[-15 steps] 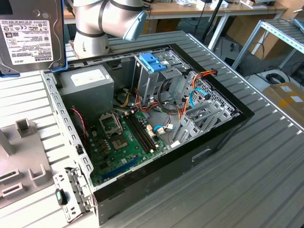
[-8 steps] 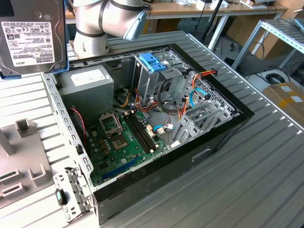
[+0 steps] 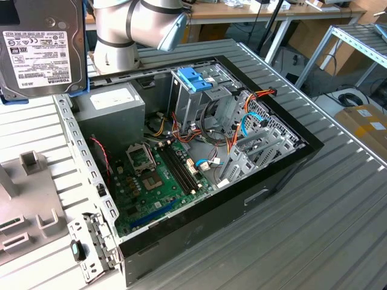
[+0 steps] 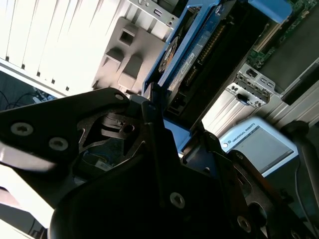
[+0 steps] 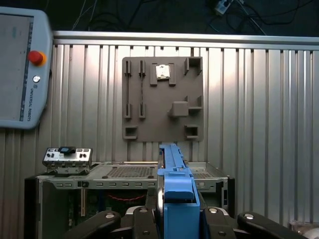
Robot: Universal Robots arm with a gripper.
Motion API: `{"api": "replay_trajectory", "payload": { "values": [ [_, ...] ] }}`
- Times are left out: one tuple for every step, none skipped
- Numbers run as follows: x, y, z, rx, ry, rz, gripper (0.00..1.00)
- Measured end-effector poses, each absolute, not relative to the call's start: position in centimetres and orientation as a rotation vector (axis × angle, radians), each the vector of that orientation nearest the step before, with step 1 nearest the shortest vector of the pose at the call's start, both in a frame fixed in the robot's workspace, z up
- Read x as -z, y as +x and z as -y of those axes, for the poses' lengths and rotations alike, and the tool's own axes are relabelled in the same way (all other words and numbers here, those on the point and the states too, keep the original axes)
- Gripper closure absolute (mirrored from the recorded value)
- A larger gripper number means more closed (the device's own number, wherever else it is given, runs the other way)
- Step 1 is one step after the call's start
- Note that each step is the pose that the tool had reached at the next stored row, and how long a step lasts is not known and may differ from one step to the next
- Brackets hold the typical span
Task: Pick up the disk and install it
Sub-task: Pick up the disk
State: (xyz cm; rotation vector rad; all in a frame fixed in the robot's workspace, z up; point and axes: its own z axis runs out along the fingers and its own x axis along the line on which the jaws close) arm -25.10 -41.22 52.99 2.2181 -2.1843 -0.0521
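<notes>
The disk [image 3: 39, 45], a grey metal hard drive with a white label and a blue rail at its lower edge, hangs in the air at the exterior view's upper left, above the table beside the open computer case [image 3: 284, 169]. In the first wrist view I look along its blue carrier edge [image 5: 174, 199], with my gripper [image 5: 177, 221] shut on it, a black finger on each side. In the second wrist view the disk [image 4: 192, 55] sticks out edge-on past the gripper's black body [image 4: 149, 164].
Inside the case stands a metal drive cage with a blue handle [image 3: 195, 77], next to a grey power supply box [image 3: 112, 106] and the motherboard [image 3: 157, 175]. A grey fixture plate [image 5: 162, 99] lies on the ribbed table. A teach pendant [image 5: 20, 69] rests nearby.
</notes>
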Motion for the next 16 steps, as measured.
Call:
{"api": "replay_trajectory", "payload": {
  "values": [
    [-52.98,-25.09,41.29,0.052,2.218,2.184,0.63],
    [-52.98,-25.09,41.37,0.052,2.218,2.184,0.63],
    [-52.98,-25.07,41.43,0.052,2.218,2.184,0.63],
    [-52.98,-25.06,41.48,0.052,2.218,2.184,0.63],
    [-52.98,-25.05,41.56,0.052,2.218,2.184,0.63],
    [-52.98,-25.04,41.62,0.052,2.218,2.184,0.63],
    [-52.98,-25.03,41.68,0.052,2.218,2.184,0.63],
    [-52.98,-25.02,41.74,0.052,2.218,2.184,0.63],
    [-52.98,-25.01,41.81,0.052,2.218,2.184,0.63],
    [-52.98,-25.00,41.86,0.052,2.218,2.184,0.63],
    [-52.98,-24.99,41.93,0.052,2.218,2.184,0.63],
    [-52.98,-24.97,41.99,0.052,2.218,2.184,0.63],
    [-52.97,-24.96,42.08,0.052,2.218,2.184,0.63],
    [-52.97,-24.94,42.12,0.052,2.218,2.184,0.63],
    [-52.97,-24.93,42.18,0.052,2.218,2.184,0.63],
    [-52.97,-24.92,42.22,0.052,2.218,2.184,0.63]
  ]
}}
